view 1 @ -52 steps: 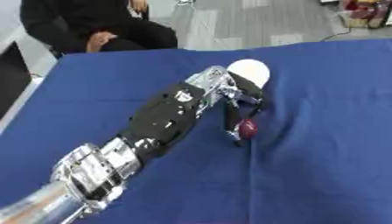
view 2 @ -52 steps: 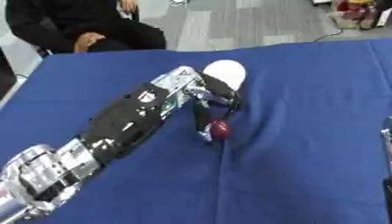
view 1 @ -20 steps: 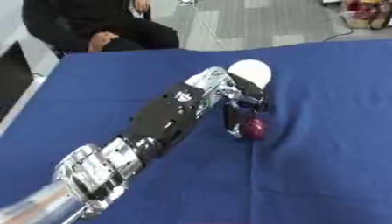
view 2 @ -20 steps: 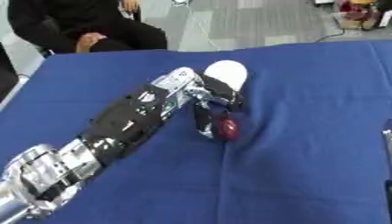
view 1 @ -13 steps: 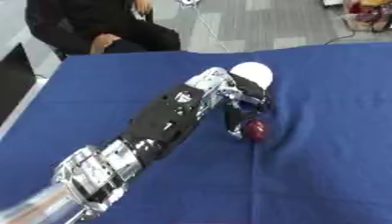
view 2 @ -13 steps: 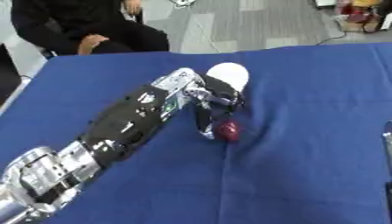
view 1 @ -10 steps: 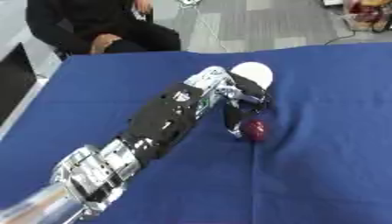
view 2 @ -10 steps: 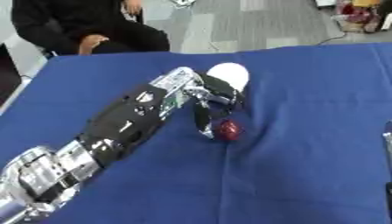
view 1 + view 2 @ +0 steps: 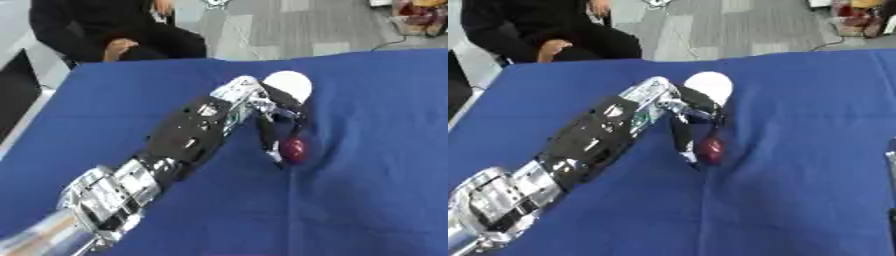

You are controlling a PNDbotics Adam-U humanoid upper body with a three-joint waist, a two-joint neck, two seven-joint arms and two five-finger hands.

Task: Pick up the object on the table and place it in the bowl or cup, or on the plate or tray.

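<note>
A small dark red object (image 9: 294,149) lies on the blue tablecloth (image 9: 376,150) near the middle. My left arm reaches in from the lower left, and my left hand (image 9: 682,114) hangs over the object. One long finger (image 9: 268,142) runs down its left side to the cloth and another touches its upper right, so the two pinch it. Just behind the hand stands a white round cup or bowl (image 9: 289,84), partly hidden by the fingers. The object looks to be resting on the cloth.
The table's far edge runs behind the white vessel, with grey floor beyond it. A seated person in black (image 9: 114,30) is at the far left, off the table. A dark sliver (image 9: 892,160) shows at the right edge.
Since 2.6 s ago the red object has shifted a little to the right together with the fingers. Over the last second the hand and object have barely moved.
</note>
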